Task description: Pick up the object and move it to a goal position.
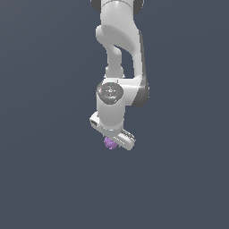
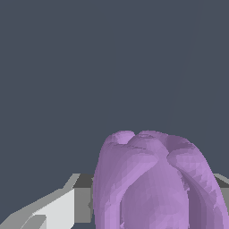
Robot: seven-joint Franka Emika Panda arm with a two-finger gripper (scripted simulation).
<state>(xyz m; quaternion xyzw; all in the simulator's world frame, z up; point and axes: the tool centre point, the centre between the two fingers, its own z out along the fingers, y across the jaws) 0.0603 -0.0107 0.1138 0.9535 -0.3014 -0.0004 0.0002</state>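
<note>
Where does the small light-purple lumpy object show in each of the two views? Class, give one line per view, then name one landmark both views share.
Exterior view: the purple object peeks out just under the white gripper, a little below the picture's middle.
Wrist view: the purple object fills the lower right, very close to the camera.
Shared landmark: the white gripper, seen in the wrist view as a finger beside the object.

No text, label, brand, number or sign can be read anywhere on the white arm (image 1: 118, 67) or purple object (image 2: 152, 183).
</note>
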